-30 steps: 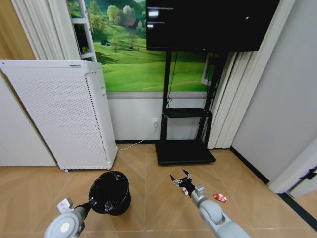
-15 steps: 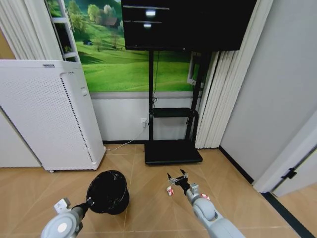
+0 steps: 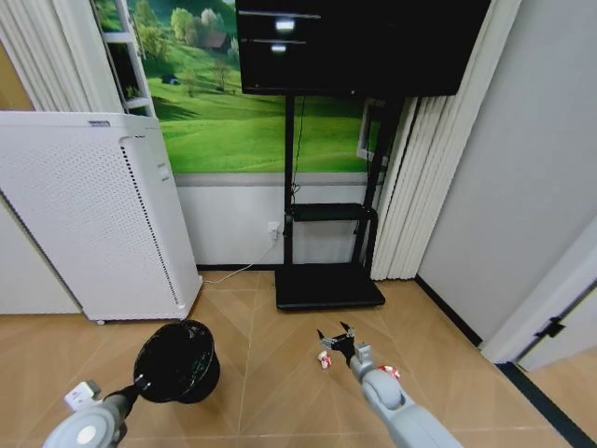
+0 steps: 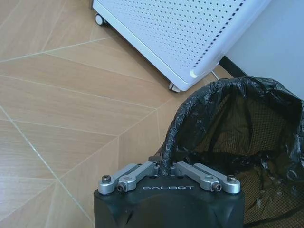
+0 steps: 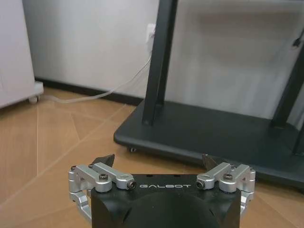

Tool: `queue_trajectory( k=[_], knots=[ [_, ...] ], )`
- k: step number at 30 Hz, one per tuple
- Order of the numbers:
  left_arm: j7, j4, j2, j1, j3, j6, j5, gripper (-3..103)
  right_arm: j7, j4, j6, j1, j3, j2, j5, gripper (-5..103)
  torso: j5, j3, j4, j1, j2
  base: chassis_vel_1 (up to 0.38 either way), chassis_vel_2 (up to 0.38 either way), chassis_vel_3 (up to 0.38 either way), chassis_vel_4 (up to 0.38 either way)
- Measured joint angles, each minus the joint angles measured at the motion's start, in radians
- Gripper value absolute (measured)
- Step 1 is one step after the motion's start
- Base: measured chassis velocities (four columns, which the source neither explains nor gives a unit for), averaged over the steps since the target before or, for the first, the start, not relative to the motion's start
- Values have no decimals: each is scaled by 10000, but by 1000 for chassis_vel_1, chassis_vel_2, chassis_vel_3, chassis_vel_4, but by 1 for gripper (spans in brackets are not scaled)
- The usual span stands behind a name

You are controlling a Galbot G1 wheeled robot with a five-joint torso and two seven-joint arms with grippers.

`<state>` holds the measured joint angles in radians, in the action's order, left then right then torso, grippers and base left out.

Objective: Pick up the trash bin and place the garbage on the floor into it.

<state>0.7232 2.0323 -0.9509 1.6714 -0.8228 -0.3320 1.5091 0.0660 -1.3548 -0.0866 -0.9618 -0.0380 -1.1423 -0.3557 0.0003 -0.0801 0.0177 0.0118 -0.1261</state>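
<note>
Left hand (image 4: 164, 172) pinches the trash bin (image 3: 175, 361) rim; right hand (image 3: 337, 342), spread, should drop squarely over the garbage (image 3: 324, 359)

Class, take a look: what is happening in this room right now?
A wheeled robot is tidying litter off a wooden floor. Its left tool is shut on the rim of the trash bin, a black bin lined with a bag. Its right tool is open, reaching out low beside a small red-and-white piece of garbage near the black TV stand.
</note>
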Motion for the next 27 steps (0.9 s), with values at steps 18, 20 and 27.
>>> queue_trajectory(
  k=[18,20,27],
  knots=[
    [-1404,-70,-225,1001,-698,-363,-681,2,-238,4456,-422,2030,1078,-1762,1111,100,-4,0,3,-1,0,0,0,0,0],
    [-1438,-67,-168,970,-700,-360,-676,2,-157,4992,-455,2350,1073,-1959,1334,100,-4,0,3,-1,0,0,0,0,0],
    [-1464,-66,-104,844,-676,-312,-649,2,-134,6013,-699,2732,1032,-2174,1723,100,-4,0,4,-1,0,0,0,0,0]
  ],
)
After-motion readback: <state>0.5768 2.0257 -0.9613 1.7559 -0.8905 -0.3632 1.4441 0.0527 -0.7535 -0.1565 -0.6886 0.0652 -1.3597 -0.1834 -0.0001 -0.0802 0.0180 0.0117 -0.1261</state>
